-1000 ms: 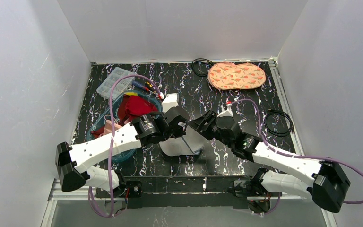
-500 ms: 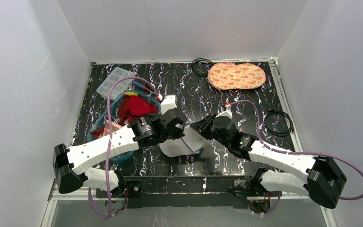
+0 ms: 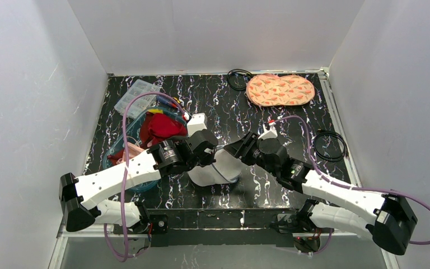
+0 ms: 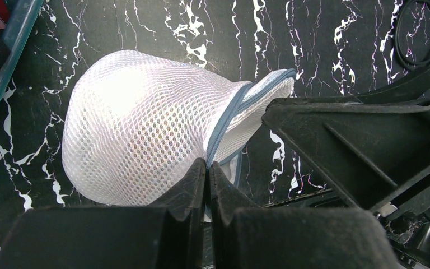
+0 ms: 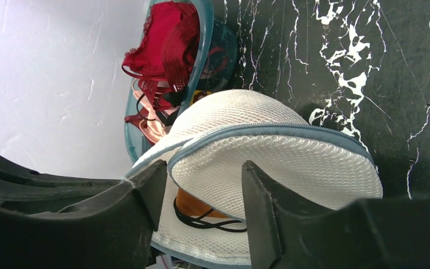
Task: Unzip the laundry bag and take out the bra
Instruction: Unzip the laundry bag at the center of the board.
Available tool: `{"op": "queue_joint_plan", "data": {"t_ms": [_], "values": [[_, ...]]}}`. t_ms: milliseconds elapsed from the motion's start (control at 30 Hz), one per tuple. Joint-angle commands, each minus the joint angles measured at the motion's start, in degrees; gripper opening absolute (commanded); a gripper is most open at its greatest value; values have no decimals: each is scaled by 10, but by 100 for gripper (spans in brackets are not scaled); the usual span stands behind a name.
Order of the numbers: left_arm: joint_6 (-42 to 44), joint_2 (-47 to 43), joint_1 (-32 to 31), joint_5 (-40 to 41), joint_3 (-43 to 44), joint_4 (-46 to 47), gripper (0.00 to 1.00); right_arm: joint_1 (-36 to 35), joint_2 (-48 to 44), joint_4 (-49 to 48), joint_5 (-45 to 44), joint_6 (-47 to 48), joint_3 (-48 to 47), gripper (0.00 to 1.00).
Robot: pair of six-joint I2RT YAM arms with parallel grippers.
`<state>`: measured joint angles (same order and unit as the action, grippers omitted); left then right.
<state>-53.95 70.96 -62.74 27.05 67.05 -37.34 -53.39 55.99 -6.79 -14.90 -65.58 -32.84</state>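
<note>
Pinching the zipper trim of the laundry bag, left tool clamped; right tool spread astride its unzipped lid.

The small white mesh drum-shaped laundry bag rests on the black marbled table, close to the near edge and about midway between left and right. Its blue-grey zipper trim runs around the rim. The round end flap stands partly open, and in the gap an orange-brown bra with thin black straps lies inside the bag.
</note>
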Motion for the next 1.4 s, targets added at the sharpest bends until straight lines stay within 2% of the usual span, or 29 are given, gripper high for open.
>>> {"op": "queue_joint_plan", "data": {"t_ms": [0, 133, 233, 300, 500, 533, 700, 1033, 1167, 1267, 1300, 1367], "values": [[3, -20, 0, 20, -5, -4, 0, -1, 14, -15, 8, 12, -30, 63], [5, -24, 0, 20, -5, -3, 0, -1, 34, -15, -4, -7, -41, 63], [7, -25, 0, 20, -5, -3, 0, -1, 46, -15, -18, -17, -45, 56], [7, -26, 0, 20, -6, -3, 0, -1, 54, -16, -18, -19, -47, 46], [7, -30, 0, 22, -12, -3, 0, -1, 61, -6, -8, -7, -50, 6], [6, -32, 0, 23, -14, -3, 0, -1, 57, -6, -8, -4, -46, 1], [6, -43, 0, 27, -26, -3, 0, -1, 24, 24, 19, 57, -45, 1], [2, -82, 1, 53, -58, -11, 0, -1, -104, 253, 74, 245, -71, 1], [3, -87, 1, 65, -57, -24, 0, -1, -194, 365, 13, 257, -67, 1], [3, -91, 1, 73, -56, -31, 0, -1, -244, 443, -35, 225, -67, 1], [4, -93, 1, 74, -56, -32, 0, -1, -258, 457, -41, 217, -65, 17], [3, -95, 1, 76, -56, -34, 0, -1, -285, 461, -29, 201, -63, 56]]}}
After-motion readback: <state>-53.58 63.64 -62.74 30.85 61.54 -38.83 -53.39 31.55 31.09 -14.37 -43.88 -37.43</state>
